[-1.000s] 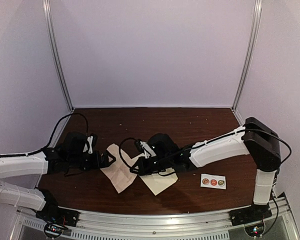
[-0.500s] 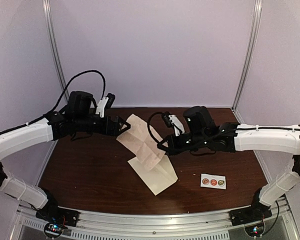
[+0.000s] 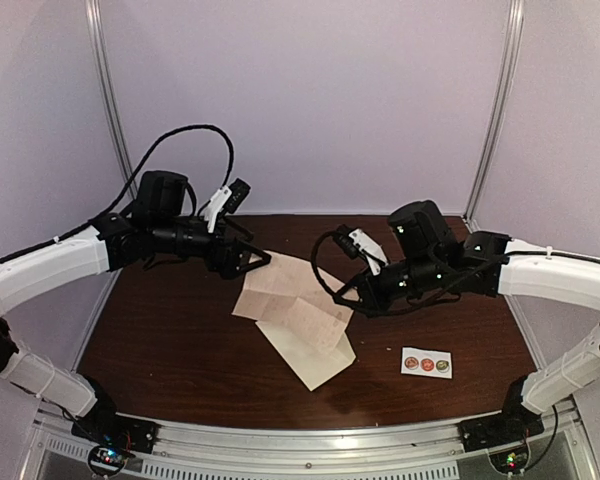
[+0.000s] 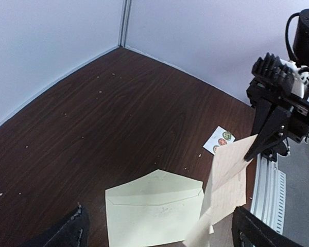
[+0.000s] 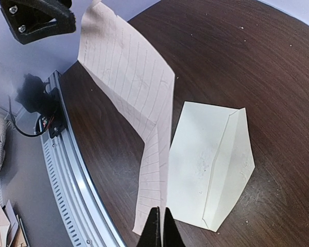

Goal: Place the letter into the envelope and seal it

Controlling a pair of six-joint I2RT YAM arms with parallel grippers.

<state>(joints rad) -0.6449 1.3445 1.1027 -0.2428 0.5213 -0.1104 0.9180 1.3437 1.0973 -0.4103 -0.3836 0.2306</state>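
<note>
The cream envelope (image 3: 318, 362) lies flat on the brown table with its pointed flap open; it also shows in the left wrist view (image 4: 154, 211) and the right wrist view (image 5: 211, 164). The pinkish lined letter (image 3: 288, 297) hangs in the air above it. My right gripper (image 3: 344, 299) is shut on the letter's right edge (image 5: 154, 154). My left gripper (image 3: 257, 259) is at the letter's upper left corner. Its fingers (image 4: 67, 234) stand wide apart, with the letter's end (image 4: 226, 180) between them near the right one.
A small white strip of round stickers (image 3: 426, 363) lies on the table to the right of the envelope, and shows in the left wrist view (image 4: 220, 140). The metal rail of the table's near edge (image 5: 77, 170) runs well in front of the letter.
Both arms have risen from the table and carried the letter up and back, unfolding it. Since half a second ago the letter has sagged lower over the envelope.
</note>
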